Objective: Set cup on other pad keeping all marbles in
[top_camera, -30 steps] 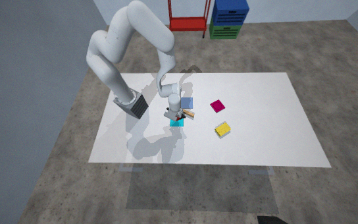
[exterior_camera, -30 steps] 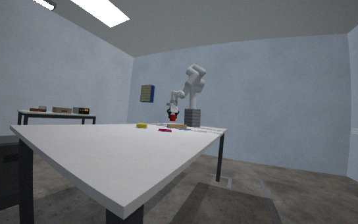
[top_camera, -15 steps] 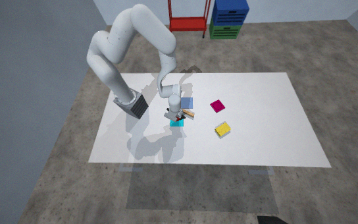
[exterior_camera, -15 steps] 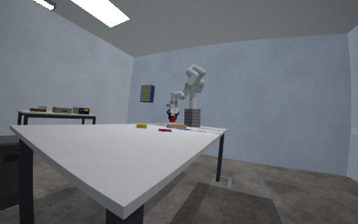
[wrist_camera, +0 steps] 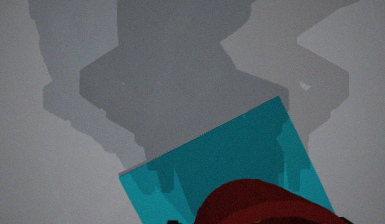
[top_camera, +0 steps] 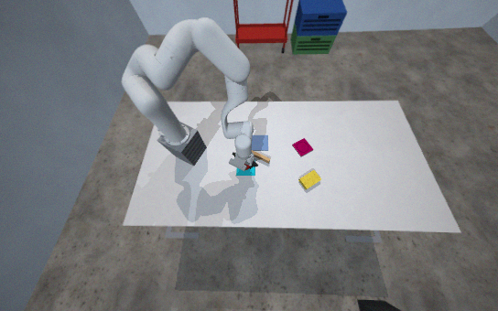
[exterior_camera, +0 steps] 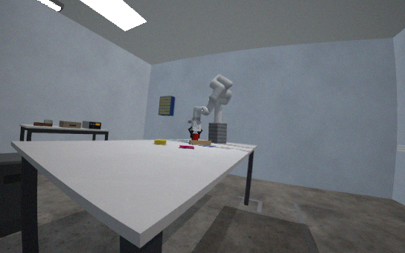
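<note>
My gripper (top_camera: 245,165) points down and is shut on the red cup (wrist_camera: 273,205), which fills the bottom edge of the wrist view. The cup also shows between the dark fingers in the exterior view (exterior_camera: 195,136). It hangs low over the teal pad (top_camera: 245,172), which lies right under it in the wrist view (wrist_camera: 228,160). I cannot tell whether the cup's base touches the pad. The marbles inside the cup are hidden. The blue pad (top_camera: 260,143) lies just behind, past the wooden rail (top_camera: 262,157).
A magenta block (top_camera: 302,146) and a yellow block (top_camera: 309,179) lie to the right on the white table. The arm's grey base (top_camera: 188,145) stands to the left. A red rack (top_camera: 262,27) and stacked crates (top_camera: 318,25) stand beyond the table.
</note>
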